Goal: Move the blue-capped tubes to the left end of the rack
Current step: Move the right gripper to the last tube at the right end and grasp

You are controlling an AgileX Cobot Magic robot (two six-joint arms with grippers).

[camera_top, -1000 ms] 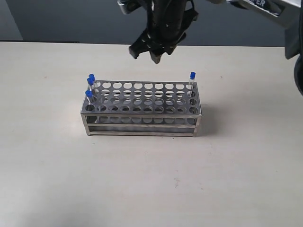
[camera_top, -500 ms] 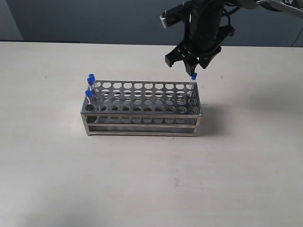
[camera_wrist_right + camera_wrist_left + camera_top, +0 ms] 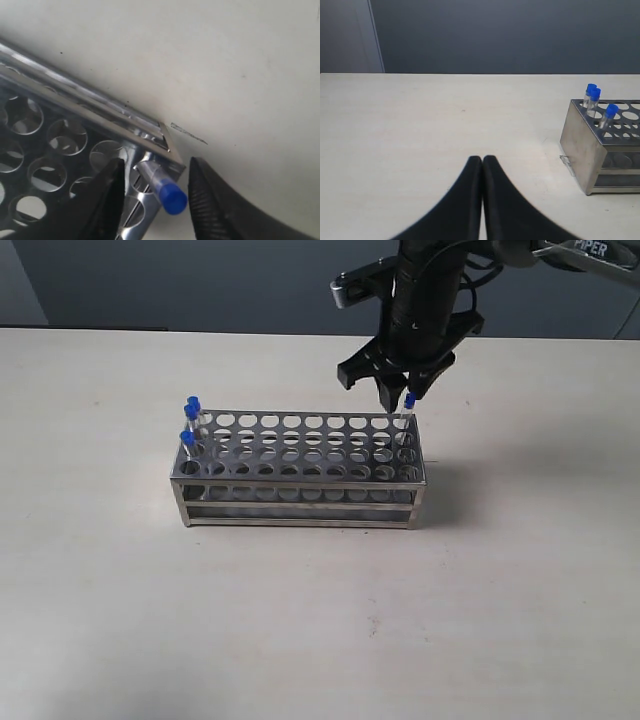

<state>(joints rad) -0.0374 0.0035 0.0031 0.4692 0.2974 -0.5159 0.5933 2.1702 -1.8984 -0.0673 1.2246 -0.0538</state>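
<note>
The silver rack (image 3: 300, 480) stands mid-table. Three blue-capped tubes (image 3: 190, 420) sit in holes at its left end, also seen in the left wrist view as tubes (image 3: 598, 102) beside the rack's end wall (image 3: 580, 145). A fourth blue-capped tube (image 3: 407, 408) stands in the back right corner hole. My right gripper (image 3: 398, 392) hangs open right over it; in the right wrist view the blue cap (image 3: 172, 196) lies between the fingers (image 3: 212, 200) without touching them. My left gripper (image 3: 482, 160) is shut and empty, low over the table left of the rack.
The rack's top plate (image 3: 45, 145) has many empty holes between the two ends. Bare beige table (image 3: 320, 620) surrounds the rack. A dark wall (image 3: 200, 280) runs behind the table's far edge.
My right gripper swung from above the rack's middle rear over to the right end and came down around the lone tube's cap. The tubes and rack have not moved.
</note>
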